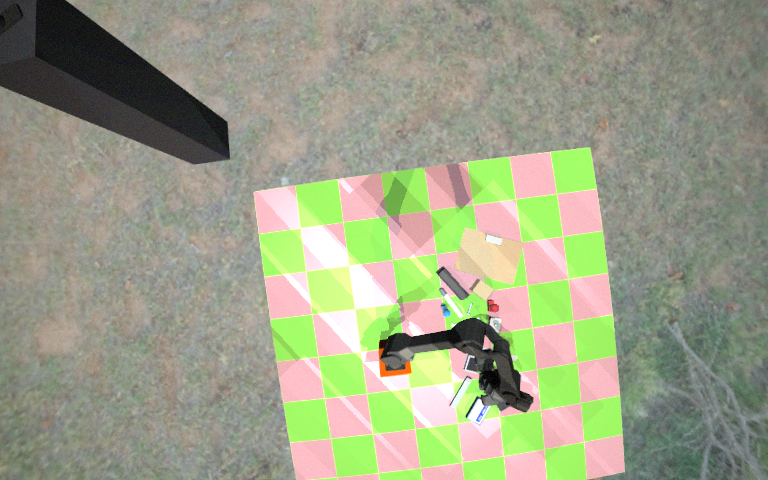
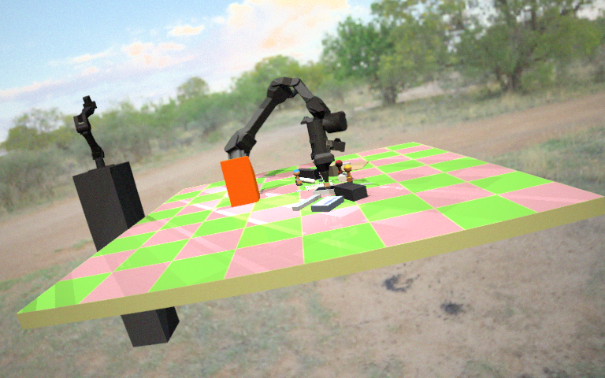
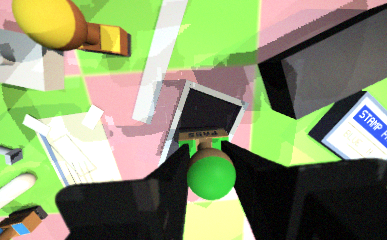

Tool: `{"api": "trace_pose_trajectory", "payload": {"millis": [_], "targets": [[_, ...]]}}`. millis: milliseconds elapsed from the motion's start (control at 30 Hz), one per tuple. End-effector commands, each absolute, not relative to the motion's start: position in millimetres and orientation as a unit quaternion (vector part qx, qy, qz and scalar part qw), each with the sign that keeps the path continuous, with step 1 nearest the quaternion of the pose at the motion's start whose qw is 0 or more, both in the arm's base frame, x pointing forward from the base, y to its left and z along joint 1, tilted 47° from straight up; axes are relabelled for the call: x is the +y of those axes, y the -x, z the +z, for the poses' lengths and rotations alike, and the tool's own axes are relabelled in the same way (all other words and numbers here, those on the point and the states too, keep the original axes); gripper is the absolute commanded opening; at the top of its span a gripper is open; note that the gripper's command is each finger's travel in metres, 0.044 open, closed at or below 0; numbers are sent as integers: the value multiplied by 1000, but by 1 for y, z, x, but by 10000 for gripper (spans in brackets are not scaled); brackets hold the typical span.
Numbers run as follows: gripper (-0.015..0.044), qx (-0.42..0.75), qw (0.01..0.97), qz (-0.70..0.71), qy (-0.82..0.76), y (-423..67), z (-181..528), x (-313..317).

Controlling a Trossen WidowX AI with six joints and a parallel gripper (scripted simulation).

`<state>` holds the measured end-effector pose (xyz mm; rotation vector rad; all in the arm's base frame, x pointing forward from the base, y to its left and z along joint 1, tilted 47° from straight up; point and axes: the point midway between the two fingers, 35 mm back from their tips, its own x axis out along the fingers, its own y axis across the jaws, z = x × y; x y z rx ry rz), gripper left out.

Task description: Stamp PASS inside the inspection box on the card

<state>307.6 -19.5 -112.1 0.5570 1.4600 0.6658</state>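
Observation:
My gripper (image 3: 205,147) (image 2: 326,180) is shut on the green-knobbed stamp (image 3: 211,177), whose block reads PASS. The stamp is over the near end of the open ink pad (image 3: 210,107) (image 1: 470,364), a dark pad in a pale frame; whether it touches the ink I cannot tell. The stamp pad lid (image 3: 375,126) (image 1: 478,411) (image 2: 328,203) lies to the right in the wrist view. The white card (image 3: 102,162) is at the left there, with pale strips at its corners; its inspection box is not clear. The arm hides the stamp in the top view.
A dark block (image 3: 340,67) (image 2: 350,191) stands beside the pad. A yellow-knobbed stamp (image 3: 50,21) (image 2: 347,168) and a white bar (image 3: 157,65) are near. Blue-knobbed (image 1: 445,311) (image 2: 297,174) and red-knobbed (image 1: 493,306) (image 2: 339,164) stamps stand farther off, with a tan board (image 1: 489,256).

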Motion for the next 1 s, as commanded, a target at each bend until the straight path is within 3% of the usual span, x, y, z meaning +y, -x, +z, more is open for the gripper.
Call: {"api": "trace_pose_trajectory", "payload": {"millis": [0,967], "targets": [[0,645,660,294,-249,-308,-113,-18],[0,645,660,294,-249,-308,-114,-16]]}}
